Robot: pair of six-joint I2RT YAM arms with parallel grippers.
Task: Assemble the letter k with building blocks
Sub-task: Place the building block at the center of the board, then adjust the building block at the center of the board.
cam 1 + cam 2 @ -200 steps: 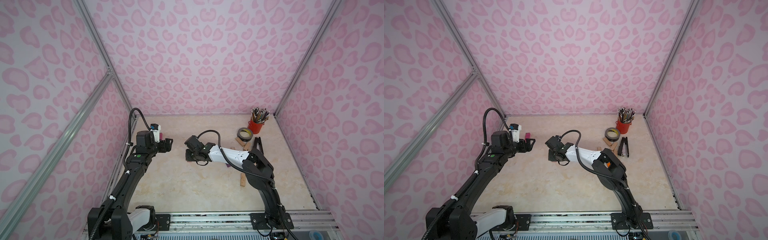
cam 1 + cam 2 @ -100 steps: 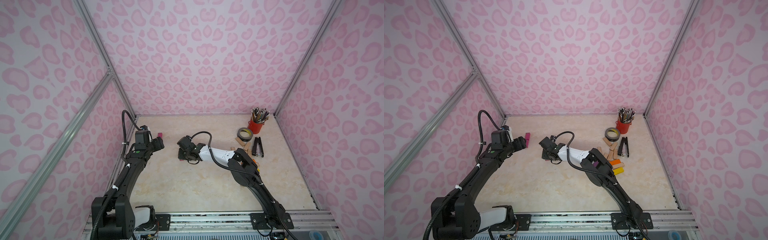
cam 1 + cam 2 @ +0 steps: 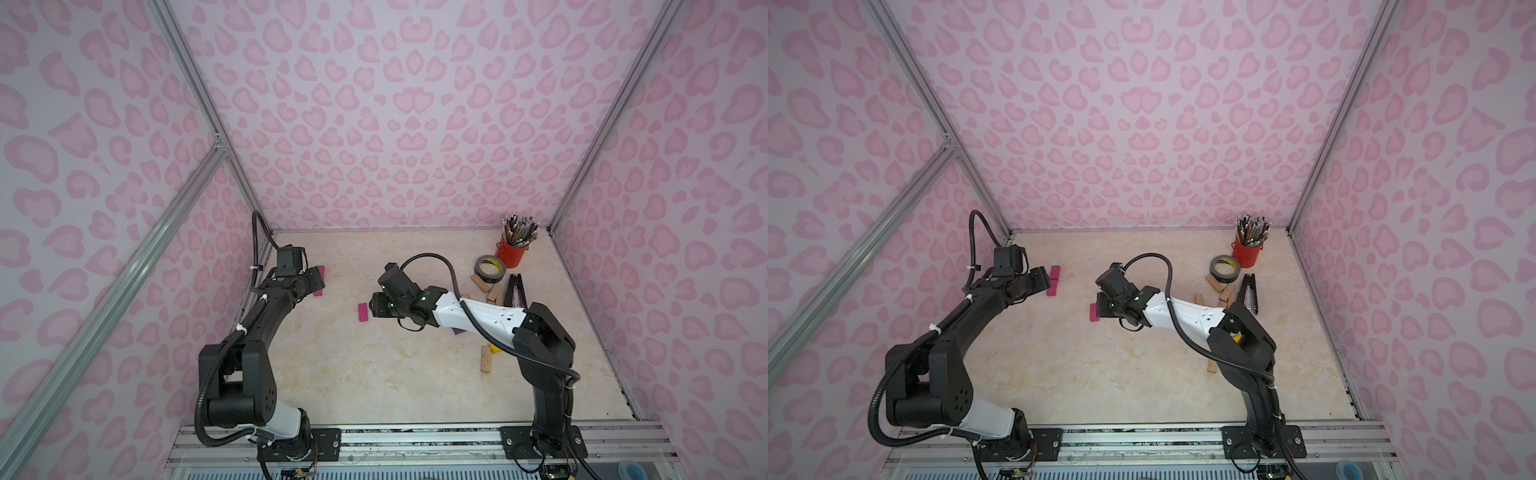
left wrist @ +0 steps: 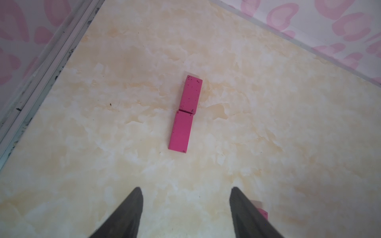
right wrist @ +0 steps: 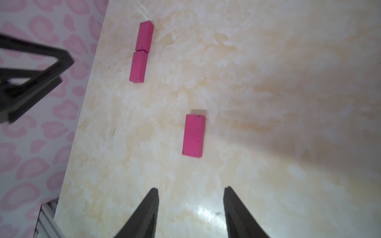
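Two magenta building blocks [image 4: 190, 93] [image 4: 181, 131] lie end to end near the table's far left; both top views show this pair [image 3: 1054, 282] [image 3: 319, 275]. A third magenta block [image 5: 193, 135] [image 3: 363, 311] lies flat and alone toward the middle. My left gripper [image 4: 185, 189] [image 3: 313, 284] hangs open just short of the pair, holding nothing. My right gripper [image 5: 190, 188] [image 3: 1102, 307] is open and empty right beside the lone block. Wooden blocks [image 3: 480, 282] [image 3: 486, 359] and a yellow block [image 3: 494, 348] lie at the right, partly hidden by the right arm.
A grey tape roll [image 3: 490, 268], a red pencil cup [image 3: 513, 253] and a black stapler [image 3: 515, 291] stand at the back right. Pink patterned walls close in the table on three sides. The left arm [image 5: 31, 72] shows at the edge of the right wrist view.
My right gripper has opened and drawn back a little, and a magenta block now lies on the table beside it. My left gripper shifted slightly toward the left wall.
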